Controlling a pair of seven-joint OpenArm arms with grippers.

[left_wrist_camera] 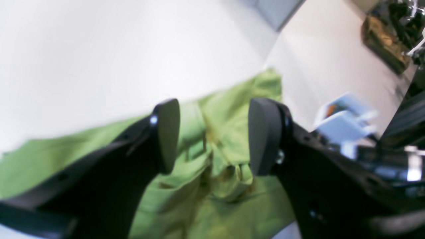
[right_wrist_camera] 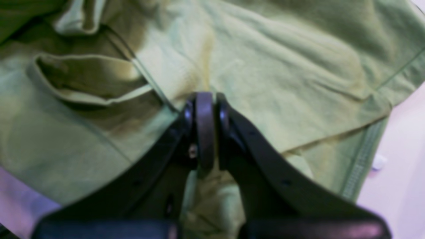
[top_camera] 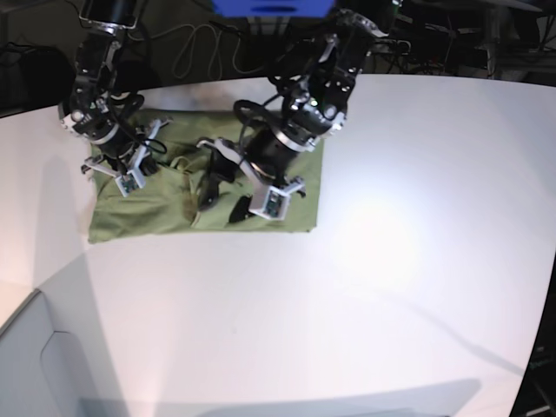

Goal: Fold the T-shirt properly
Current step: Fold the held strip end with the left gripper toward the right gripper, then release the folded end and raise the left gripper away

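With the left pincer [left_wrist_camera: 212, 136] spread over the T-shirt [top_camera: 174, 204] and the right pincer [right_wrist_camera: 205, 129] shut above it, lopsided pulling could rumple the fold.

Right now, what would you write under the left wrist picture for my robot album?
The left gripper hangs open above the rumpled green T-shirt on the white table.

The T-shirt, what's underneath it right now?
The T-shirt lies on the white table, which shows all around it. Whether anything else sits beneath the cloth cannot be seen; the fabric covers it.
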